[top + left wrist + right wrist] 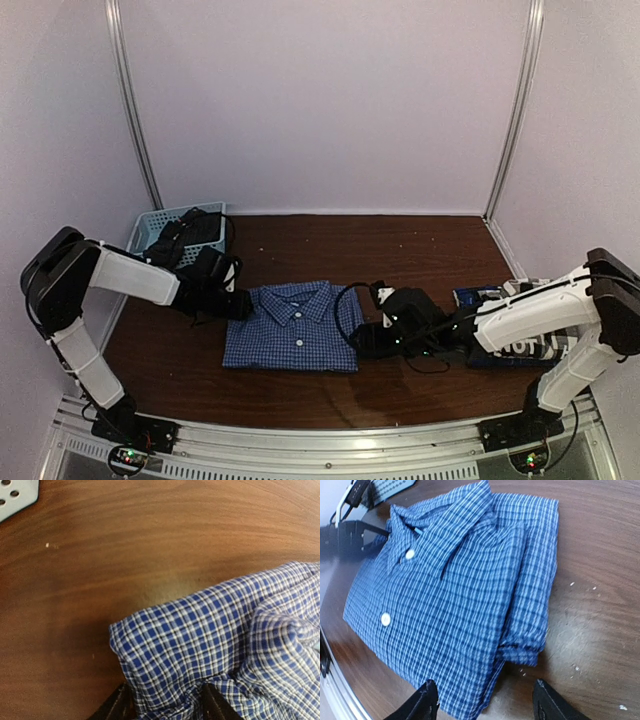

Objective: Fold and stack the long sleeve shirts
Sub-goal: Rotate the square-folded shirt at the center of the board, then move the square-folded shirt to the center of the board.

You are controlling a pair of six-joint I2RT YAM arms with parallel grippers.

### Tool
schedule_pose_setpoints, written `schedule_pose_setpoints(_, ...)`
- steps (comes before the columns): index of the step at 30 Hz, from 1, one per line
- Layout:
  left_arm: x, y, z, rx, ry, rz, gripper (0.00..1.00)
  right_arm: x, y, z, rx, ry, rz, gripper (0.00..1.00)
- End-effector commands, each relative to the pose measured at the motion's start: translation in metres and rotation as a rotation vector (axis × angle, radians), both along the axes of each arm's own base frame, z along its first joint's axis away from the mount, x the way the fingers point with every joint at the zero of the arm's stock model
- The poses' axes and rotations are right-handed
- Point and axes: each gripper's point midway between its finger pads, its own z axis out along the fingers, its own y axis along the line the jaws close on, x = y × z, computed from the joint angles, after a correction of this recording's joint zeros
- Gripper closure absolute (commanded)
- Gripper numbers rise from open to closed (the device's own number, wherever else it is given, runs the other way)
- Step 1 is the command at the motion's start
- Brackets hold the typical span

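A blue fine-check shirt (295,325) lies folded flat at the middle of the table, collar toward the back and white buttons up. My left gripper (235,302) is at its left edge. In the left wrist view the cloth (210,630) bunches and fills the gap of the left gripper (167,705), which is half open. My right gripper (362,340) is low at the shirt's right edge. In the right wrist view the right gripper (485,705) stands open, the near corner of the shirt (455,590) just ahead of its fingers and untouched.
A light blue lattice basket (160,222) holding dark cloth (192,232) stands at the back left. Under the right arm lie a black-and-white shirt with white lettering (515,348) and a darker blue plaid one (470,297). White walls close in the table.
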Motion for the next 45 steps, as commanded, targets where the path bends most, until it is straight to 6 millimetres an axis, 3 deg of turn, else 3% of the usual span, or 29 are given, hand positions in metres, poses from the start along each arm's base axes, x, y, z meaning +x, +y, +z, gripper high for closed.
schedule_pose_setpoints(1, 0.022, 0.014, -0.013, 0.141, 0.01, -0.018, 0.47, 0.03, -0.015, 0.015, -0.067, -0.067, -0.084, 0.31)
schedule_pose_setpoints(4, 0.042, 0.018, -0.006, 0.196, -0.017, 0.002, 0.37, 0.037, -0.039, 0.022, -0.124, -0.073, -0.155, 0.27)
schedule_pose_setpoints(8, 0.059, 0.014, 0.02, 0.204, -0.074, 0.005, 0.29, 0.045, -0.107, 0.033, -0.24, -0.065, -0.343, 0.25)
schedule_pose_setpoints(13, 0.058, 0.011, 0.064, 0.145, -0.151, 0.001, 0.22, 0.047, -0.204, 0.065, -0.305, -0.072, -0.603, 0.23)
schedule_pose_setpoints(17, 0.049, 0.009, 0.102, 0.073, -0.21, -0.003, 0.19, 0.044, -0.268, 0.07, -0.283, -0.041, -0.747, 0.21)
schedule_pose_setpoints(21, 0.04, 0.002, 0.123, -0.019, -0.244, -0.026, 0.19, 0.05, -0.287, 0.062, -0.229, 0.001, -0.79, 0.19)
schedule_pose_setpoints(25, 0.033, -0.003, 0.124, -0.058, -0.237, -0.049, 0.19, 0.053, -0.305, 0.035, -0.316, 0.079, -0.828, 0.19)
schedule_pose_setpoints(30, 0.026, -0.005, 0.111, -0.076, -0.212, -0.061, 0.19, 0.055, -0.302, 0.0, -0.314, 0.16, -0.801, 0.19)
schedule_pose_setpoints(34, 0.022, -0.005, 0.102, -0.078, -0.193, -0.067, 0.19, 0.051, -0.288, -0.025, -0.259, 0.222, -0.745, 0.21)
schedule_pose_setpoints(40, 0.02, -0.004, 0.097, -0.074, -0.183, -0.066, 0.19, 0.053, -0.231, -0.052, -0.131, 0.281, -0.571, 0.26)
schedule_pose_setpoints(45, 0.014, 0.002, 0.089, -0.066, -0.164, -0.053, 0.19, 0.073, -0.177, -0.058, -0.133, 0.276, -0.472, 0.26)
